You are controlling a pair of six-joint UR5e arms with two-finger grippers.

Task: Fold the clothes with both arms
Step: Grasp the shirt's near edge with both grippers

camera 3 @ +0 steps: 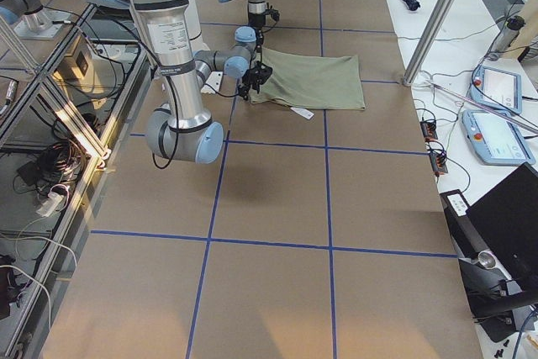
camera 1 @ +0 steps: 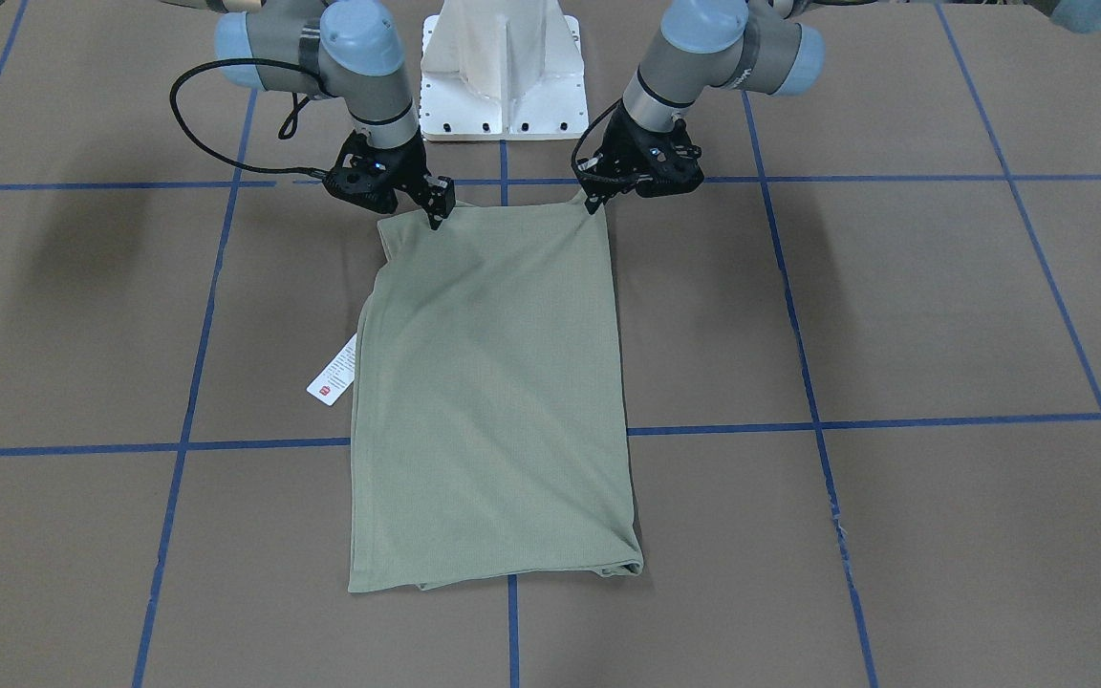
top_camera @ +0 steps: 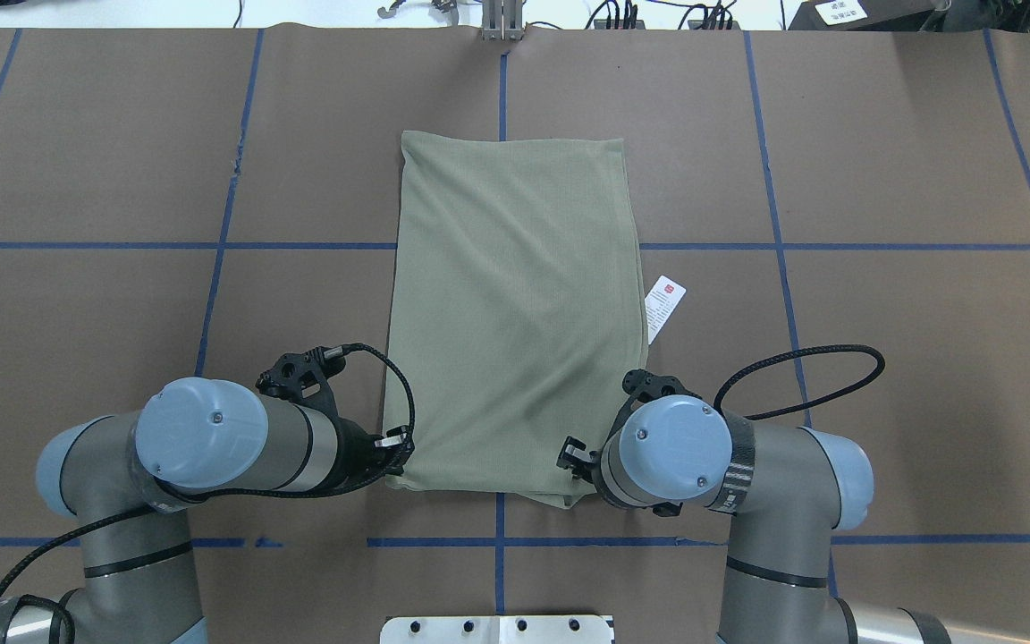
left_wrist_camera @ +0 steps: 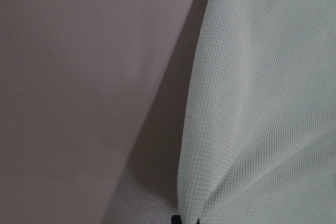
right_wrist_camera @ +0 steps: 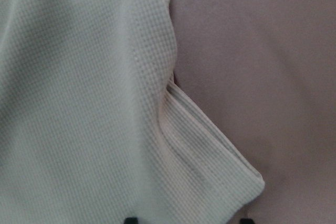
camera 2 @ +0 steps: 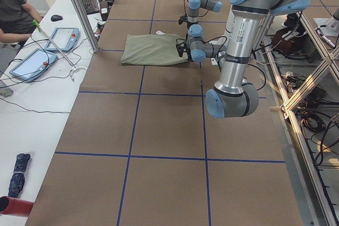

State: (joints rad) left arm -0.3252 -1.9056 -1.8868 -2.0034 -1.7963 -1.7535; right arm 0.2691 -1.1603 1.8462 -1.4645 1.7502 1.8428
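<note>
The brown desk (camera 1: 895, 315) carries the folded green shirt (camera 1: 493, 382) mid-frame. At its upper right corner the left tool (camera 1: 596, 199) pinches the cloth. At the upper left corner the right tool (camera 1: 438, 210) seemingly stands open.

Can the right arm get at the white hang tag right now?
Probably yes: the white rectangular hang tag lies bare beside the olive-green knit shirt on that arm's side, near the right pincer.

Left arm (top_camera: 300, 443) and right arm (top_camera: 774, 572): silver-grey tubular links with rounded, screw-studded light-blue joint caps (top_camera: 202, 434). Black braided cables (top_camera: 801, 353) loop from both wrists; a dark band (top_camera: 741, 465) rings the right arm.
</note>
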